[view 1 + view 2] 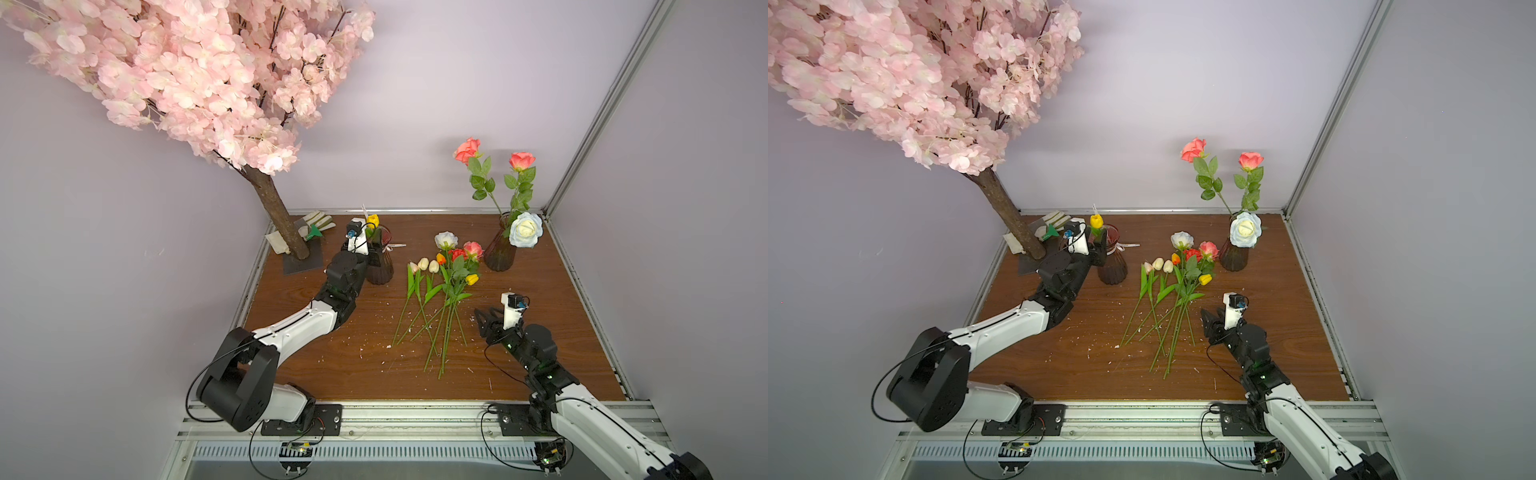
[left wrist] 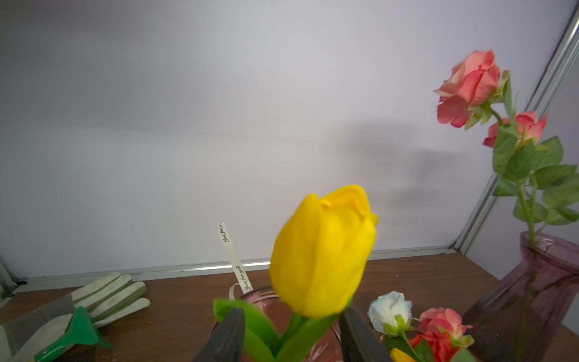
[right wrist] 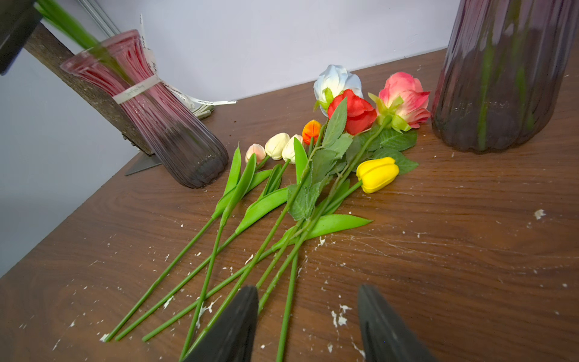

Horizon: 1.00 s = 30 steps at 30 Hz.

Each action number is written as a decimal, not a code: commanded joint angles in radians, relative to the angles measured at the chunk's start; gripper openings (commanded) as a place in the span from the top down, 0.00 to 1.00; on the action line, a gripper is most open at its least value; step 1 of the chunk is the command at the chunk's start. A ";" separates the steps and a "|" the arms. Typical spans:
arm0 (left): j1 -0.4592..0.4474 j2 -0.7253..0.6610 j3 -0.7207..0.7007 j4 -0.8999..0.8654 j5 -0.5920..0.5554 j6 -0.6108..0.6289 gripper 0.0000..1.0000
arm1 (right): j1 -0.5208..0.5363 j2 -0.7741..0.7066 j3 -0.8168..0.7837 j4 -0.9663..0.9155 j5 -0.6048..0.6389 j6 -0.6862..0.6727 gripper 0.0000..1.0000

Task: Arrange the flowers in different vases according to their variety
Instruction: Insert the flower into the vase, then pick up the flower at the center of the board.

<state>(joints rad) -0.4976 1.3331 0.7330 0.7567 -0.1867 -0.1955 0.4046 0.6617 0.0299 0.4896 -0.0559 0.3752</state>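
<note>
One yellow tulip (image 2: 322, 250) — in ribboned vase (image 3: 175, 141)

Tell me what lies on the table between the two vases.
A pile of flowers: tulip buds and roses, heads between the ribboned vase and the rose vase, stems trailing forward. Both top views and the right wrist view show it.

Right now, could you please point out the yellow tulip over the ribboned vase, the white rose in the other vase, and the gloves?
yellow tulip (image 2: 322, 250): left wrist view, bud middle.
white rose (image 1: 526, 230): in a top view, bloom centre.
gloves (image 1: 318, 219): in a top view, pale fingers.
</note>
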 commanded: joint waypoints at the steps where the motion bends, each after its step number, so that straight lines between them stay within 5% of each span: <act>1: -0.033 -0.111 -0.002 -0.126 0.014 -0.064 0.37 | 0.005 0.004 0.005 0.055 -0.001 -0.001 0.41; 12: -0.107 -0.289 -0.042 -0.554 0.070 -0.207 0.00 | 0.005 -0.020 -0.003 0.056 -0.001 -0.007 0.38; 21: -0.141 -0.378 -0.128 -0.766 0.095 -0.305 0.01 | 0.005 -0.013 -0.001 0.058 0.007 -0.013 0.37; 30: -0.259 -0.156 -0.040 -0.924 0.076 -0.299 0.01 | 0.005 -0.013 -0.001 0.057 0.006 -0.014 0.35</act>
<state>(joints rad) -0.7277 1.1175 0.6449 -0.0723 -0.1089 -0.4877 0.4046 0.6498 0.0288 0.5053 -0.0563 0.3672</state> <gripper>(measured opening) 0.993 0.649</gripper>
